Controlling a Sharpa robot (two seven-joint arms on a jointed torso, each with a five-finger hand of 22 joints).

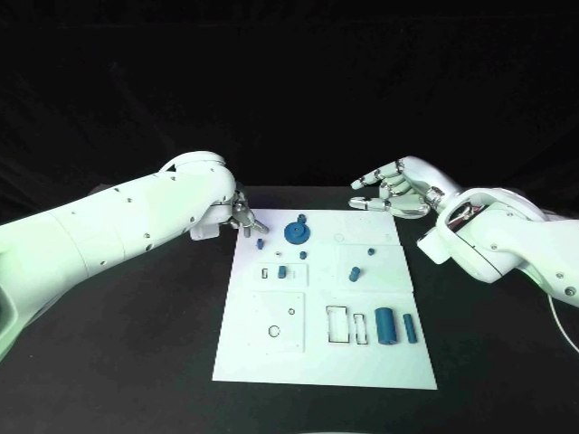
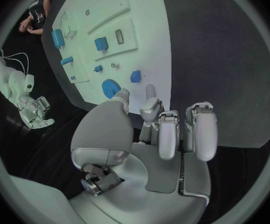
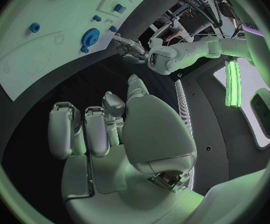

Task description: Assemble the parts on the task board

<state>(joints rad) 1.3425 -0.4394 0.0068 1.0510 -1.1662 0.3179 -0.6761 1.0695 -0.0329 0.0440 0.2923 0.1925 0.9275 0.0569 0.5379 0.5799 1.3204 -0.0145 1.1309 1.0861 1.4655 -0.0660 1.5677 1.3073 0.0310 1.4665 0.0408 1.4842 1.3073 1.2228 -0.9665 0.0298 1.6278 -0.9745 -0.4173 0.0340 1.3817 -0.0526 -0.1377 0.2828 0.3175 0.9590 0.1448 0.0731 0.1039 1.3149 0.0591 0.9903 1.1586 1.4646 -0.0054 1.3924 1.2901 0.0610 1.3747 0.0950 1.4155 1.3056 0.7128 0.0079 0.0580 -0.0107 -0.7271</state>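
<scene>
Resting flat at tabletop (image 1: 133, 362) centre: white task board (image 1: 368, 362). Blue gear (image 1: 296, 234) seated near board's far edge, small blue block (image 1: 261, 243) just beside it toward board's left edge. Two blue cylinders (image 1: 395, 325) lying side by side near board's right edge; smaller blue pegs (image 1: 354, 274) mid-board. Left hand (image 1: 242, 218) at board's far left corner, fingers partly curled, nothing held, fingertips near blue block. Right hand (image 1: 396, 188) beyond board's far right corner, fingers spread loosely, holding nothing.
</scene>
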